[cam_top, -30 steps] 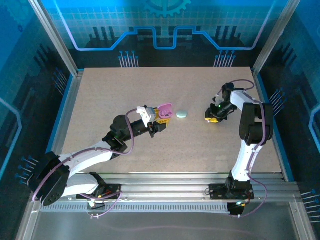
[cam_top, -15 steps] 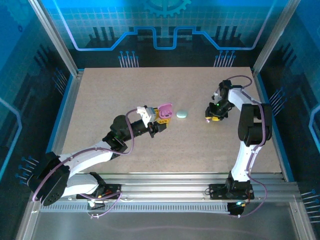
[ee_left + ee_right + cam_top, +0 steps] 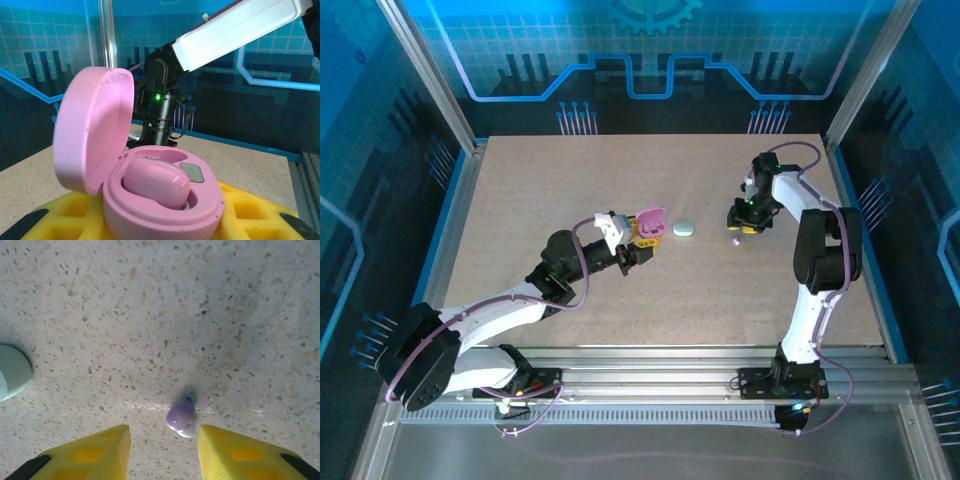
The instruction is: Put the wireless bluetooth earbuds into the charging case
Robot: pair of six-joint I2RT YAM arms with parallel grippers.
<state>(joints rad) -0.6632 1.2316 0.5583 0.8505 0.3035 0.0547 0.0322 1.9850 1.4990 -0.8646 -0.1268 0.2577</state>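
The right jaws are spread open. A lavender-pink earbud (image 3: 181, 417) is seen lying ungripped on the counter (image 3: 150, 300) between their yellow fingers (image 3: 95, 455). Its long axis is laid roughly away from the jaws, the narrower end seemingly farthest. The left jaws are closed on the open pink charging case (image 3: 165, 205), in which a pink earbud (image 3: 156, 182) is seated. A green case (image 3: 684, 228) is left between the arms. Compared with a second ago, the right wrist is found farther from the bases; the left arm is unmoved.
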